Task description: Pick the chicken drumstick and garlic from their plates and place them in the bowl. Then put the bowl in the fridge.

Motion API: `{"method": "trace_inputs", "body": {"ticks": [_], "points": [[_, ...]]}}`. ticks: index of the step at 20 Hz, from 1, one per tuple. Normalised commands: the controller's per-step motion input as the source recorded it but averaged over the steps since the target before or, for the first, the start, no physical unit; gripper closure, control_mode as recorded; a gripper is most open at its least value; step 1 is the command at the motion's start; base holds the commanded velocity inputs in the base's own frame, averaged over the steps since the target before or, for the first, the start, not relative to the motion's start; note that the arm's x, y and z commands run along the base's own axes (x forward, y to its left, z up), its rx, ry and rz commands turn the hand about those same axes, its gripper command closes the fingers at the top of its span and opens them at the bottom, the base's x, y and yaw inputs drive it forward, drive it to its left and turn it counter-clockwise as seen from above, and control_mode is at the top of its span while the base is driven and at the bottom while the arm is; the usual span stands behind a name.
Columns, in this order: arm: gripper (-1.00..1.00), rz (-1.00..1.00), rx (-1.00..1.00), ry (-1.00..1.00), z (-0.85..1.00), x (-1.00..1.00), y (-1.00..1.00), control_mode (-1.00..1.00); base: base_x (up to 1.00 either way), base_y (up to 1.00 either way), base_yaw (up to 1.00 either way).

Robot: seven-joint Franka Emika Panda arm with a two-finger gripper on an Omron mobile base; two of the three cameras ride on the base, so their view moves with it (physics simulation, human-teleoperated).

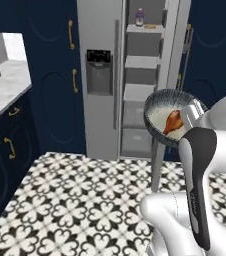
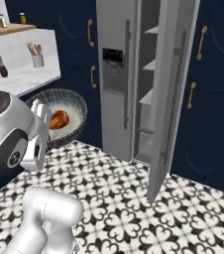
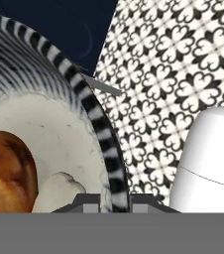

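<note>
Step in hand: the bowl [image 1: 172, 117] is loaded and off the counter, carried in the air over the patterned floor [image 1: 85, 200]; what is left, by my reading, is getting it into the fridge [image 1: 130, 75].

Bowl: at the right of the left base view, at centre height, and at the left of the right base view, tilted so its pale inside faces the cameras.

Contents: the chicken drumstick [image 1: 173, 121] lies inside against the lower wall; in the hand view a pale rounded lump just beside it, at lower left, looks like the garlic [image 3: 59, 191].

Fingers: the gripper [image 3: 115, 204] is clamped on the bowl's striped rim at the bottom centre of the hand view, one finger tip inside the wall and one outside, with the rim between them.

Fridge: its right-hand door [image 2: 171, 94] stands open, edge toward the robot; pale shelves [image 1: 144, 62] show in the gap, a small bottle [image 1: 140, 17] on the top one.

Deciding relation: in the left base view the bowl overlaps the lower right of the opening, just right of the middle shelves; in the right base view it sits well left of the opening, so some travel toward the fridge probably remains.

Risk: the open door's edge hangs near the bowl's path, and the tilt could let the food slide.

Next move needs: a level bowl and a line between door and shelf edge.
</note>
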Motion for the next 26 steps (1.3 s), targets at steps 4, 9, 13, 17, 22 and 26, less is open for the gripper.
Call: {"method": "trace_inputs", "body": {"ticks": [4,9,13,17,22,26], "points": [[1.00,0.00,0.00,0.00,0.00,0.00,0.00,1.00,0.93,1.00,-0.57],[1.00,0.00,0.00,0.00,0.00,0.00,0.00,1.00,0.92,1.00,-0.57],[1.00,0.00,0.00,0.00,0.00,0.00,0.00,1.00,0.92,0.89,-0.53],[1.00,0.00,0.00,0.00,0.00,0.00,0.00,1.00,0.99,0.00,-0.25],[1.00,0.00,0.00,0.00,0.00,0.00,0.00,1.00,0.97,-0.12,-0.07],[1.00,0.00,0.00,0.00,0.00,0.00,0.00,1.00,0.97,-0.24,-0.03]]}}
